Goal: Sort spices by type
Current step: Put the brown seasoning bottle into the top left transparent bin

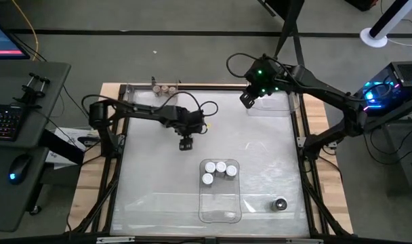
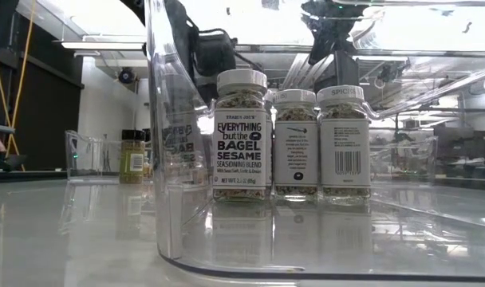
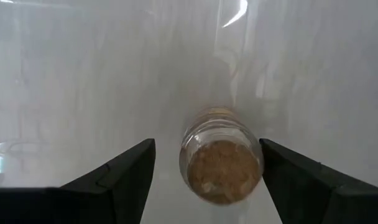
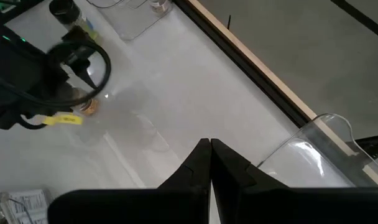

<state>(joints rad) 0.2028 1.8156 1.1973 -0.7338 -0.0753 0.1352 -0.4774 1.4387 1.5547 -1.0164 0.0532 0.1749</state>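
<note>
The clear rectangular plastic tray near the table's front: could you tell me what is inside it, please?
Four white-capped spice jars stand together at the tray's far end; the nearer part looks bare. Their contents are covered from above.

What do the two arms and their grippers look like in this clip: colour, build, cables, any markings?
Both arms are black, slim and jointed. The left gripper has flat, wedge-shaped matte black jaws; black cable loops over its wrist, with a yellow tag seen in the right wrist view. The right gripper has the same dark jaws; green lights glow on its wrist.

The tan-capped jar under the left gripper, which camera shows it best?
The left wrist view: the tan-capped jar sits between open fingers. The right wrist view shows only a sliver; high and low views hide it.
</note>
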